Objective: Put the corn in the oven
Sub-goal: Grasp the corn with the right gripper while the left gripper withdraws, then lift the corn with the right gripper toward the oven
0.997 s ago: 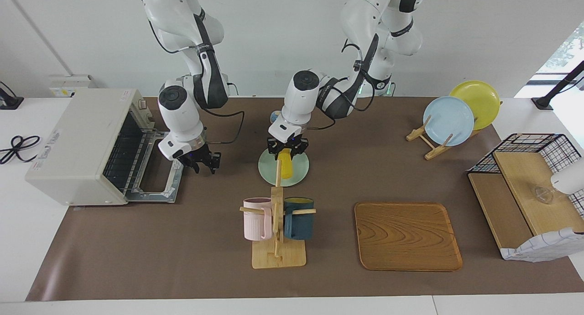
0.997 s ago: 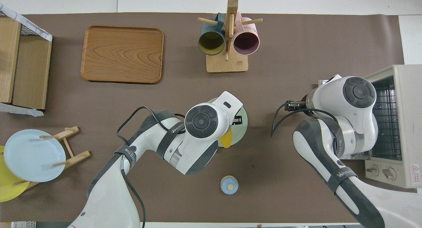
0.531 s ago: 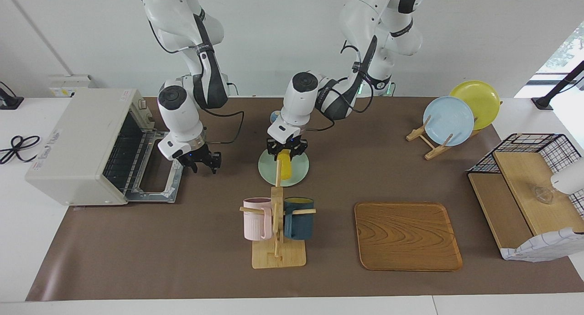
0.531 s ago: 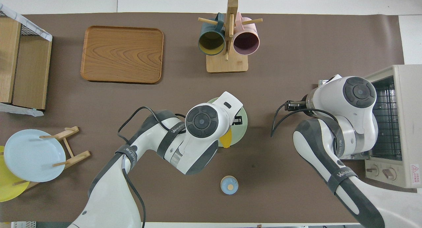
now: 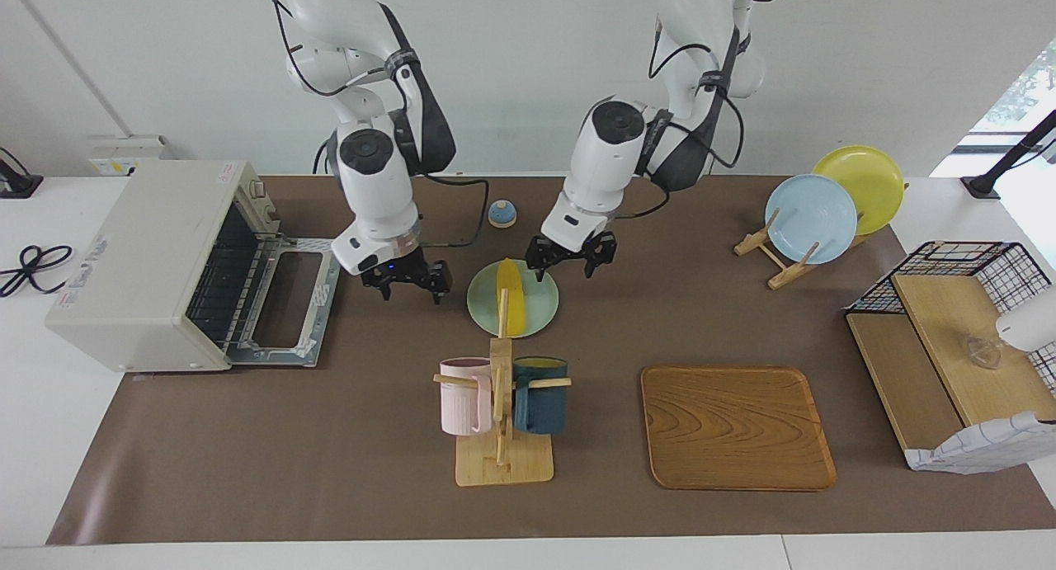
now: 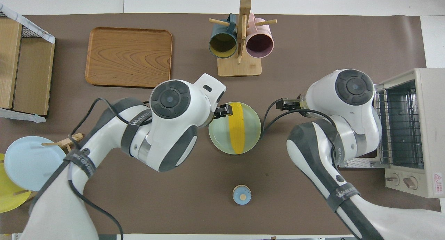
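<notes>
Left gripper (image 5: 571, 265) raised, jaws open; right gripper (image 5: 407, 283) raised, jaws open.

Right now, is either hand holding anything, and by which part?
Nothing is held. The corn lies on the green plate. The left hand and the right hand hang open on either side of the plate.

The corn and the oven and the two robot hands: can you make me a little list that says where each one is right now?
corn: lying on the green plate, nothing holding it
oven: at the right arm's end of the table, door dropped open, no corn on the rack
left gripper: open, raised beside the plate
right gripper: open, raised between oven door and plate
</notes>
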Tool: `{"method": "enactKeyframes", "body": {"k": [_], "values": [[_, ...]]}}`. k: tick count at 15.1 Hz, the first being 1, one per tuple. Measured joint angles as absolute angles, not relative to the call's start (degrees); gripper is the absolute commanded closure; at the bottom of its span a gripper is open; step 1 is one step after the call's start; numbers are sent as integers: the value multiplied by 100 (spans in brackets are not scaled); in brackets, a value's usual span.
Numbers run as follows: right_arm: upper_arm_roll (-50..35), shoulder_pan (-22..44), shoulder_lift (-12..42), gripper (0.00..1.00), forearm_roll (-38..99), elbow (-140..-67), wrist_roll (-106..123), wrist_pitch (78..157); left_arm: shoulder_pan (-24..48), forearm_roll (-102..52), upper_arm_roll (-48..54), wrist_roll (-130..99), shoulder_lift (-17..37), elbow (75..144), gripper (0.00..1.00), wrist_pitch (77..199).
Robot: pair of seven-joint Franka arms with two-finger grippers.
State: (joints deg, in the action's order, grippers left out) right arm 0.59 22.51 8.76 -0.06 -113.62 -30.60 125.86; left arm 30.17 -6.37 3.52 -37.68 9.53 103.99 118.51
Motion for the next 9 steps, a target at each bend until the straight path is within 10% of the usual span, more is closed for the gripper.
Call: {"method": "enactKeyframes", "body": {"k": [9], "values": [[62, 3919, 2969, 0, -46, -8893, -5118, 12133, 1153, -606, 283, -1599, 337, 9864, 0, 10229]]}}
